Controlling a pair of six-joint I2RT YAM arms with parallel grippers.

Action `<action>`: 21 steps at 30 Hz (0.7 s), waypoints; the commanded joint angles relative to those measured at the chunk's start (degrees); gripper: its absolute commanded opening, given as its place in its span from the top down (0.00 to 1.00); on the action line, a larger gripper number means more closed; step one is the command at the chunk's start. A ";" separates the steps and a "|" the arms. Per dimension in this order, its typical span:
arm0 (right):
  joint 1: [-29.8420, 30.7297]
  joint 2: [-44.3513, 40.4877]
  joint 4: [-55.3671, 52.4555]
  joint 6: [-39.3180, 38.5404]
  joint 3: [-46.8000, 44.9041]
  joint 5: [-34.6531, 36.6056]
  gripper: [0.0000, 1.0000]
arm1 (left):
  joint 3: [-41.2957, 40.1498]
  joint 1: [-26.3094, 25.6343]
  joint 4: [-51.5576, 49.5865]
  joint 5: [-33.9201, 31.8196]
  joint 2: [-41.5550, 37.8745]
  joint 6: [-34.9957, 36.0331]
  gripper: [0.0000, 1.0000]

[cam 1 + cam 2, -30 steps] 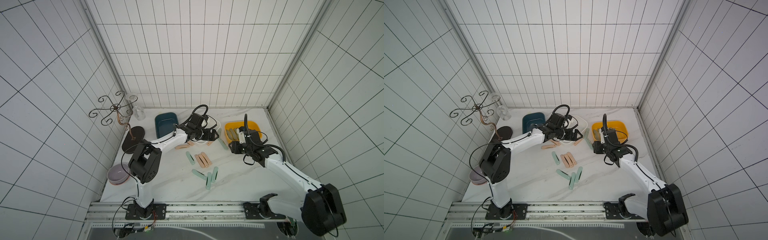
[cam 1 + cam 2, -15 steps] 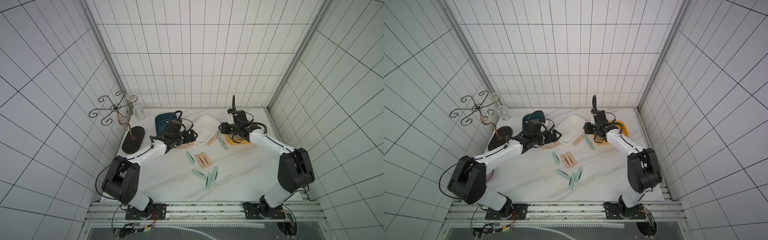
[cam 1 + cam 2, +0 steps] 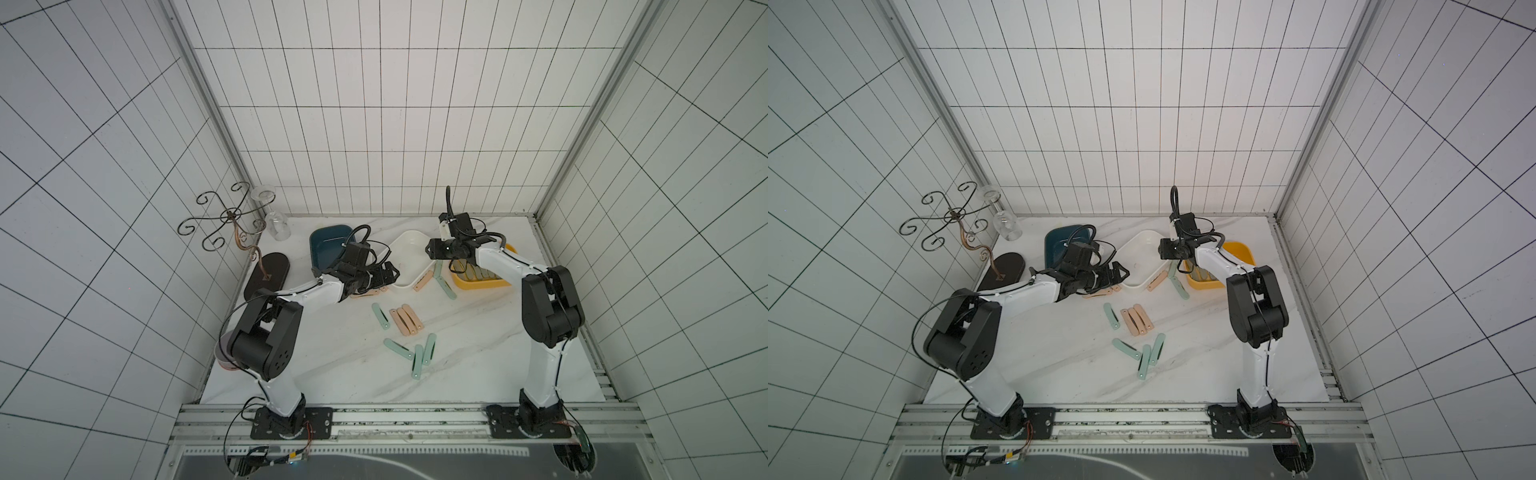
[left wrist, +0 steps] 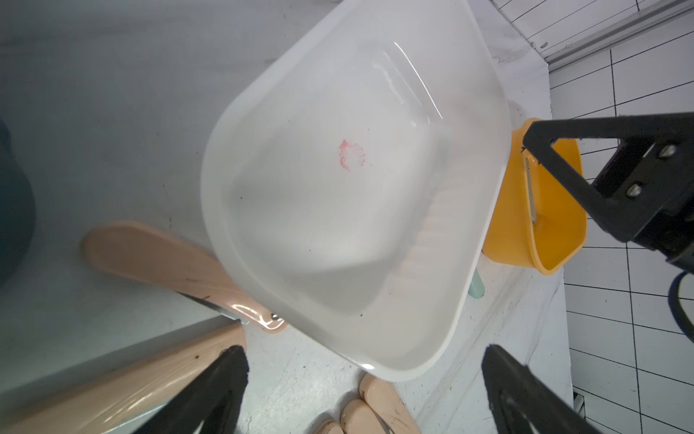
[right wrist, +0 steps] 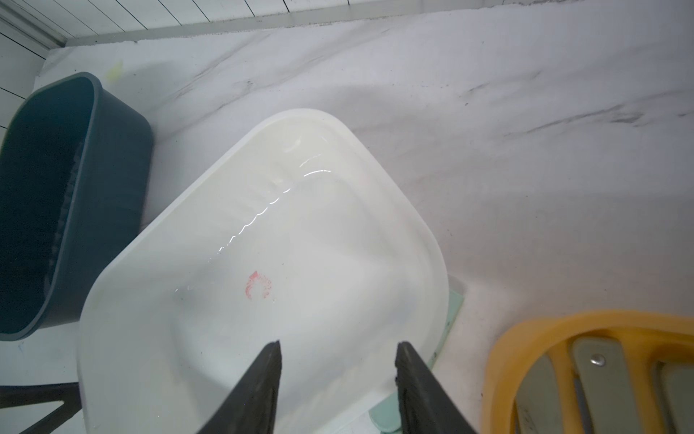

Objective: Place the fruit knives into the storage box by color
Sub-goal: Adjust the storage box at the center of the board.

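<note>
Three smooth plastic storage boxes with rounded corners stand on the grey-veined white marble tabletop (image 3: 332, 374). They are a dark teal box (image 3: 328, 245), a glossy white box (image 3: 409, 257) that is bare except for a faint red stamp on its floor, and a yellow box (image 3: 478, 284). In the yellow box the olive-grey knives (image 5: 601, 375) lie flat, with a metal rivet dot showing. The left gripper (image 4: 364, 394) hangs low beside the white box, its black tapered jaws spread wide with nothing held between them. Just ahead of it lies a peach-pink knife (image 4: 157, 255), a flat round-ended bar with one end under that box's rim. The right gripper (image 5: 338, 387) hovers above the white box's corner nearest the yellow box, jaws parted and empty. Three peach knives (image 3: 405, 320) lie side by side mid-table with a single mint knife (image 3: 380, 316) beside them. More mint-green knives (image 3: 417, 359) are loosely fanned nearer the rail.
</note>
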 commanded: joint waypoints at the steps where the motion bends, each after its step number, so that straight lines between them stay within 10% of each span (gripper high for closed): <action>1: 2.27 0.86 -0.83 -1.86 5.42 -0.63 0.50 | 3.26 1.08 4.27 1.69 2.16 -1.43 0.03; 21: 11.00 1.48 2.26 2.35 4.37 -1.32 0.53 | 15.93 6.85 6.92 7.60 13.83 -3.68 0.03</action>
